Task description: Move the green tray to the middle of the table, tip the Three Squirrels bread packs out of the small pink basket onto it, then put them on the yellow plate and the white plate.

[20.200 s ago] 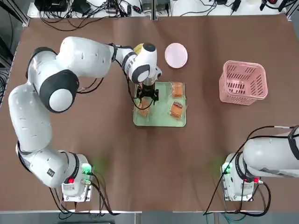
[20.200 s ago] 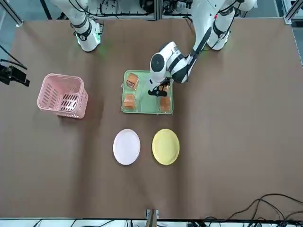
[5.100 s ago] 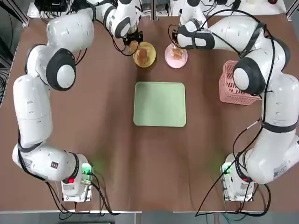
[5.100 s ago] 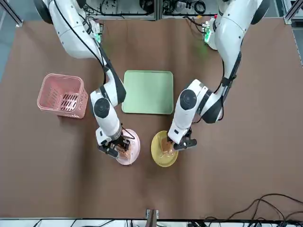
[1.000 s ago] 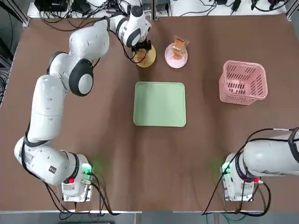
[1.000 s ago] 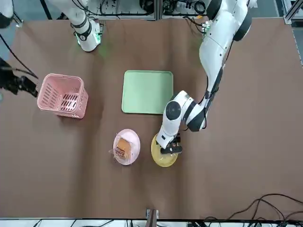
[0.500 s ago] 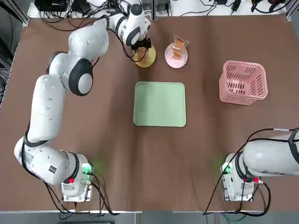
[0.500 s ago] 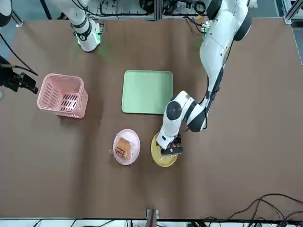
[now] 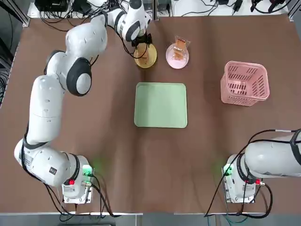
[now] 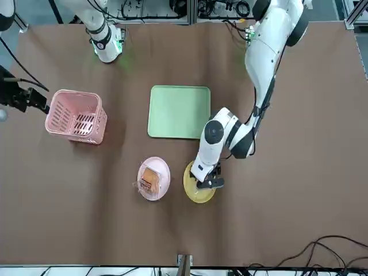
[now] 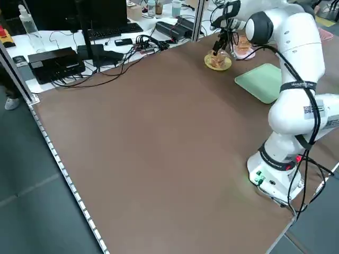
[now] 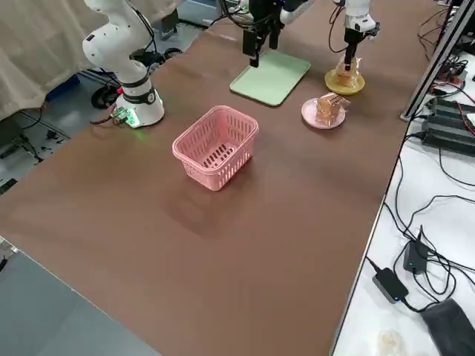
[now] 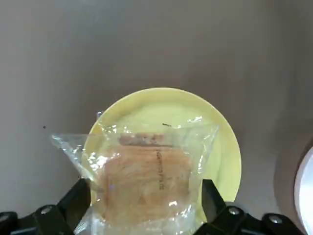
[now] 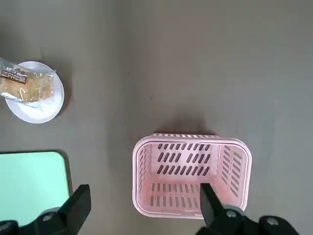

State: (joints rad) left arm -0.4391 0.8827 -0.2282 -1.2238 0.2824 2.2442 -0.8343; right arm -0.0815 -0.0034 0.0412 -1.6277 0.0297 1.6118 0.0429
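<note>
Hovering over the small round yellow plate (image 13: 195,127) just beyond the flat pale green tray (image 9: 161,104), the left hand (image 9: 143,45) stands released around a clear bread pack (image 13: 142,183) lying there.

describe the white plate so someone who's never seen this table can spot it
Find the green tray in the middle of the table; just beyond its far edge, away from the arms' bases, sit two small round plates. The white plate is the one nearer the pink basket, pale pinkish-white; its neighbour, the yellow plate, has the left gripper over it.
</note>
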